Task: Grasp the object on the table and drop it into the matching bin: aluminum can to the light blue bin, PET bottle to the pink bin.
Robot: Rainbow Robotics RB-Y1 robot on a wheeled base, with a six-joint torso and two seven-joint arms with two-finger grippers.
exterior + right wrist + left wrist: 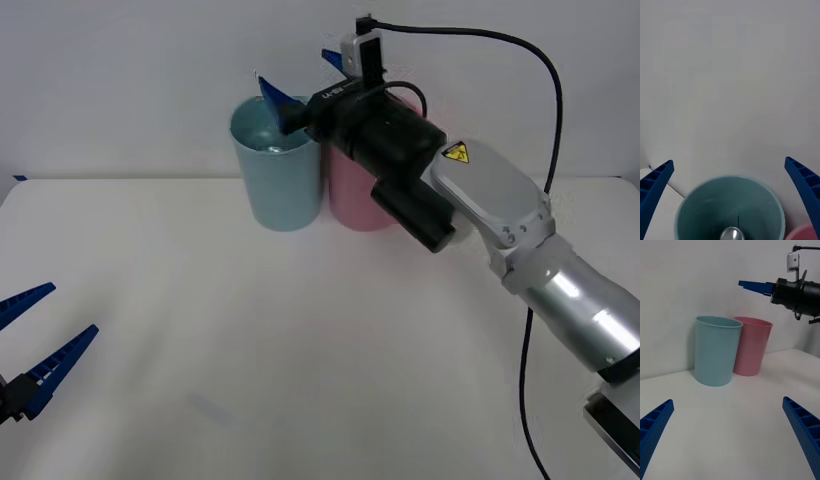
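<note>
Right wrist view: the aluminum can (732, 234) shows as a small round silver top lying at the bottom of the light blue bin (696, 210), seen from straight above; its body is hidden from this angle. The right hand (300, 82) hangs directly over that bin's round rim, its two blue ribbed fingers spread wide and gripping nothing, the can well below them. In the front view, the light blue bin stands at the desk's (300, 350) far edge, with the pink bin (352, 195) touching or just beside it. The left hand (35, 345) waits near the desk's near left corner, fingers also spread, empty.
</note>
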